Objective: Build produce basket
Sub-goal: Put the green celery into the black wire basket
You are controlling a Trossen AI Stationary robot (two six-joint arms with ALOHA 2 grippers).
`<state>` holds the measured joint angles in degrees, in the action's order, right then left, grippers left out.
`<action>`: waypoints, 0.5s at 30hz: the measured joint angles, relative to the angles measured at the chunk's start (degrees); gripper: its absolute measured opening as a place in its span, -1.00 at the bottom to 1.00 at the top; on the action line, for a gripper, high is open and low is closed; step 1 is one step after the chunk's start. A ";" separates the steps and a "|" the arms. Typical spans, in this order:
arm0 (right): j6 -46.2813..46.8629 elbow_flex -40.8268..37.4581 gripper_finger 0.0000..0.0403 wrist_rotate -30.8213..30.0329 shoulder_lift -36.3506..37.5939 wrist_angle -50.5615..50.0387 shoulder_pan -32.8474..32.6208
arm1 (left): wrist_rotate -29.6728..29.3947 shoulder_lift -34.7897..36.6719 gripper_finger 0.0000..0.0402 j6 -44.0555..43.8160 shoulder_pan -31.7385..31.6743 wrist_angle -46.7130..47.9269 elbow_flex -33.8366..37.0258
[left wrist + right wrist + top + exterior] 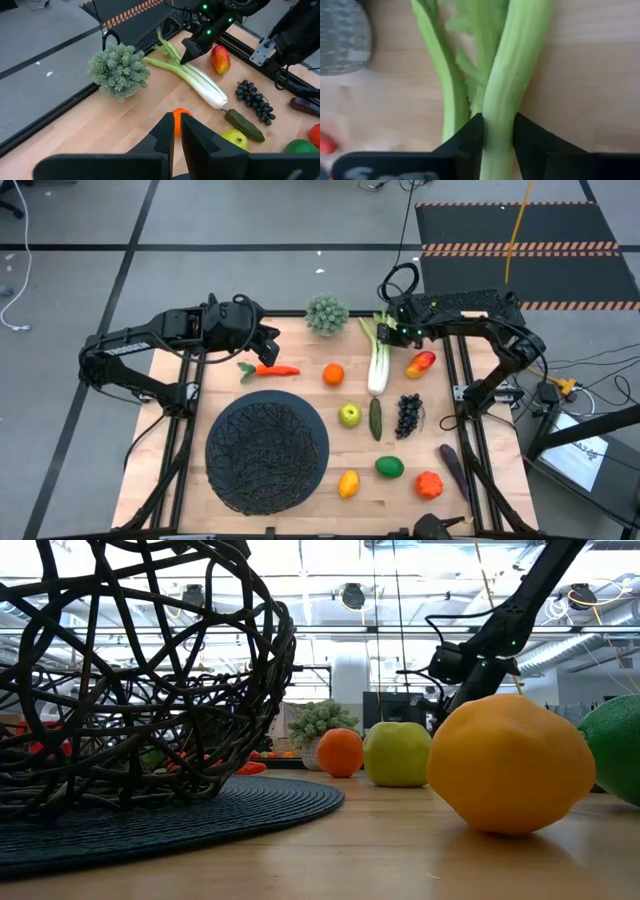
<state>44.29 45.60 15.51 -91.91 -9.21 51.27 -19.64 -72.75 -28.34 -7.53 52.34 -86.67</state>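
The pale green celery stalk (378,365) lies flat on the table at the far right of centre, and my right gripper (387,335) is shut on its green upper part. My left gripper (265,340) hangs shut and empty above the far left, over the orange carrot (272,369). The black woven basket (267,450) stands at the near left. Loose on the wood lie the orange (333,374), mango (421,364), green apple (349,415), cucumber (375,418), grapes (408,415), lemon (348,483), lime (389,467) and tomato (429,484). My right gripper pinches one thick green stem of the celery (497,125) between its two fingers, toward the leafy far end. The fingers (470,140) come slanting down from the table's far right side and stand on either side of the stem. The celery lies on the table.
A spiky grey-green ball plant (326,313) stands at the far edge, left of the celery's leafy end. A dark purple eggplant (452,465) lies near the right rail. Black frame rails run along both table sides.
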 joint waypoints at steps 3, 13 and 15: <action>-0.12 0.00 -0.66 1.23 1.01 0.19 -0.02 | 0.00 0.00 -0.82 0.11 0.00 0.01 0.00; 0.21 -0.02 -0.68 4.28 13.10 1.16 -1.01 | 0.09 0.00 -0.82 -0.45 0.00 0.06 0.00; 0.22 -0.02 -0.68 4.28 17.18 1.21 -2.05 | 0.09 0.00 -0.82 -0.73 0.00 0.05 0.00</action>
<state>44.51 45.58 19.79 -74.73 -8.00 49.22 -19.55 -72.75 -29.07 -7.53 52.39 -86.67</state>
